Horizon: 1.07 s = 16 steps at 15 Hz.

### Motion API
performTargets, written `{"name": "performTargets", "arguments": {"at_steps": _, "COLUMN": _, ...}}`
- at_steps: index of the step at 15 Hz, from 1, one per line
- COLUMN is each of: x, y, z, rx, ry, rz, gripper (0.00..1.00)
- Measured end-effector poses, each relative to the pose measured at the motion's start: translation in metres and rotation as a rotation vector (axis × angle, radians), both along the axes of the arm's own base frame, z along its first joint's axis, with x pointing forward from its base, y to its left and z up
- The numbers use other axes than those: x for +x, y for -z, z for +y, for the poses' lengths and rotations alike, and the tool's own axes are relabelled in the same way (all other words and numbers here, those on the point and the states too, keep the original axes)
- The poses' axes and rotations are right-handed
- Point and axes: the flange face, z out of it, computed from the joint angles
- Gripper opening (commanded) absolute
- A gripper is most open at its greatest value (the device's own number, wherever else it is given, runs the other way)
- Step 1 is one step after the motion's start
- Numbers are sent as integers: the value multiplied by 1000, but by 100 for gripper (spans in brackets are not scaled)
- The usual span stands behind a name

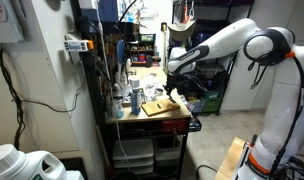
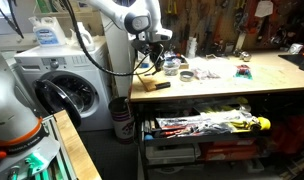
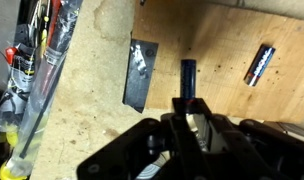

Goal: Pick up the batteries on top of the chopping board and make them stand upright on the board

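In the wrist view the pale wooden chopping board point(image 3: 222, 40) fills the upper right of the frame. One battery point(image 3: 260, 65) lies flat on it at the right. A second dark battery point(image 3: 188, 76) sticks out from between the fingertips of my gripper point(image 3: 188, 103), which looks shut on it. In both exterior views the gripper point(image 1: 173, 72) point(image 2: 152, 52) hangs a little above the board point(image 1: 160, 106) point(image 2: 145, 81) at the end of the tabletop. The batteries are too small to make out there.
A dark flat rectangular piece point(image 3: 142, 73) lies on the board left of the held battery. Bottles and cans point(image 1: 130, 98) stand beside the board. Clutter point(image 2: 207, 72) covers the tabletop further along. A washing machine point(image 2: 62, 90) stands beyond the table's end.
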Motion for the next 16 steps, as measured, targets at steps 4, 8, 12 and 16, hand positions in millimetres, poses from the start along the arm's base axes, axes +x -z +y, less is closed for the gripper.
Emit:
{"name": "performTargets", "arguments": {"at_steps": 4, "x": 1, "y": -1, "z": 2, "rx": -27, "ry": -6, "rz": -4, "gripper": 4}}
{"name": "performTargets", "arguments": {"at_steps": 8, "x": 5, "y": 3, "z": 21, "rx": -112, "ry": 29, "rz": -68, "gripper": 4}}
{"name": "performTargets", "arguments": {"at_steps": 12, "x": -1, "y": 20, "z": 32, "rx": -135, "ry": 114, "rz": -146, "gripper": 4}}
{"name": "performTargets", "arguments": {"at_steps": 16, "x": -11, "y": 30, "z": 30, "rx": -129, "ry": 221, "rz": -273, "gripper": 4}}
